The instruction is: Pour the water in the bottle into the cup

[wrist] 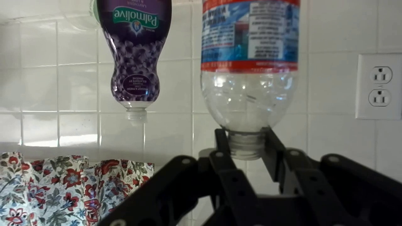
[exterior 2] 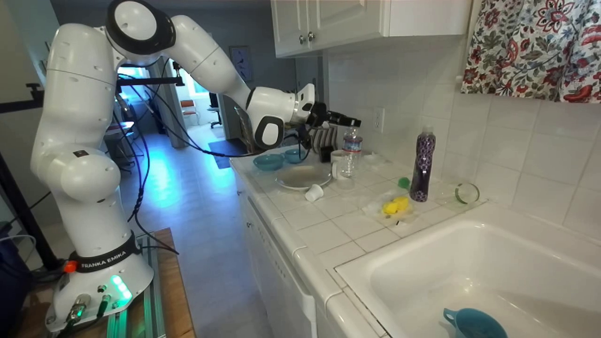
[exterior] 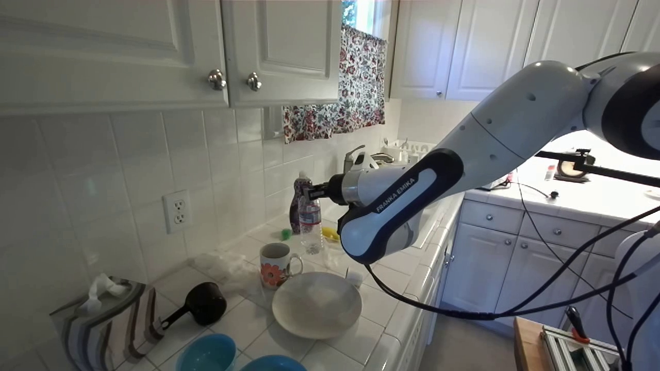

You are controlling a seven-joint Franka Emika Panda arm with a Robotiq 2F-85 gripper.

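- Basically, the clear bottle (wrist: 249, 53) is pinched at the neck by the tool (wrist: 245, 136), held upright probably so nothing gets spilled.
- The mug (exterior: 275, 265) is set nearby, toward the back edge of the worktop (exterior 2: 324, 232), presumably for a short pour.

The clear plastic bottle (wrist: 249, 78), its wraparound label blue and white between red bands, is upright in both exterior views and held at its narrow ridged neck; whether its base is raised cannot be told. Near it, in an exterior view, the white cylindrical mug (exterior: 273, 268) with an orange-red flower print stands upright on the white tiled counter (exterior: 246, 320), its looped handle to the right
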